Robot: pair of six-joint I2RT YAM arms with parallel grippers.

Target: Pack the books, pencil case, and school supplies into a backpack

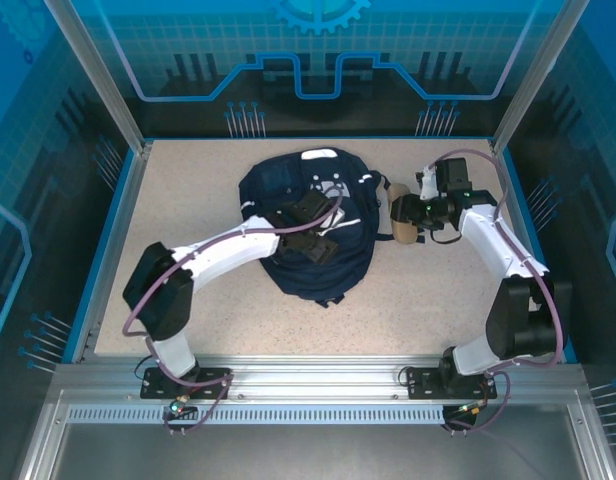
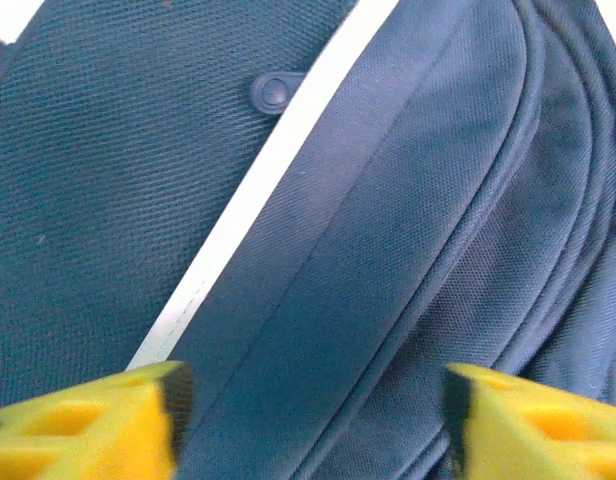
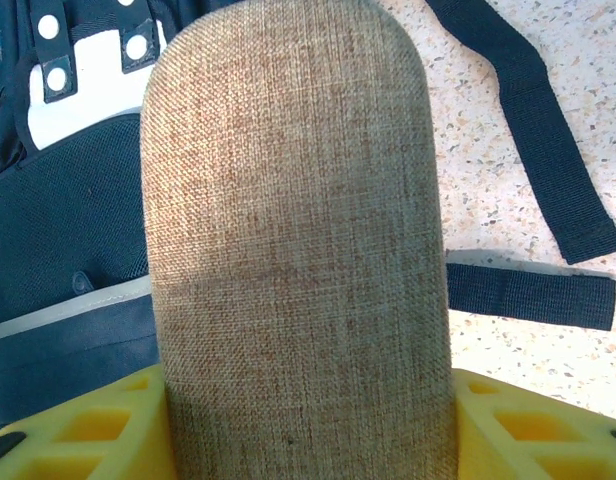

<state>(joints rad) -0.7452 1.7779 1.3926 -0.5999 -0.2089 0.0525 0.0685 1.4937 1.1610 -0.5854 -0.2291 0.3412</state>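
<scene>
Top external: backpack (image 1: 273, 195) flat mid-worktop (image 1: 188, 190), long axis near-far, white-patch top at far end. Left gripper (image 1: 316, 245) over its middle. Left wrist: jaws apart above navy fabric beside white stripe. Right gripper (image 1: 416, 215) clamps pencil case (image 1: 400, 228) just right of backpack top. Right wrist: case long axis in line with fingers, rounded free end pointing away from gripper.

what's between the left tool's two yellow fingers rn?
Navy-blue fabric backpack: a fold of its cloth runs between the left tool's fingers, its thin white stripe ending by one finger. Shows in the left wrist view.
</scene>
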